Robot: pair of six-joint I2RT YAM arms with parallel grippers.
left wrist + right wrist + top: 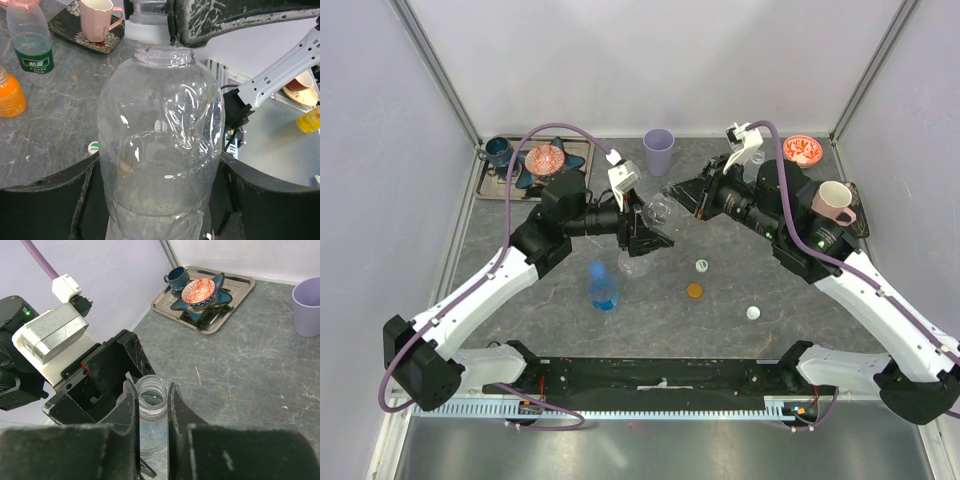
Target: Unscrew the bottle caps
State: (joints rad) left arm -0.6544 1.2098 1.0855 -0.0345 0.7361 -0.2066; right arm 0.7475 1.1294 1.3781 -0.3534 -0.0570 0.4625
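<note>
My left gripper (648, 226) (160, 195) is opening round the body of a clear bottle (656, 211) (160, 125) above the table. My right gripper (674, 195) (151, 402) has its jaws tight on either side of the bottle's neck (151, 390), whose mouth is open with no cap on it. On the table lie a white-and-green cap (702, 265) (93, 147), an orange cap (694, 291) and a white cap (754, 313). A blue bottle (603, 290) stands with its blue cap (597, 268) on. A green-label bottle (30, 45) and an orange bottle (10, 95) stand beyond.
A lilac cup (658, 150) (307, 307) stands at the back middle. A tray (495, 185) (240, 287) with a blue cup and a patterned bowl is at the back left. A pink mug (834, 203) (97, 17) and a red bowl (802, 150) are at the back right.
</note>
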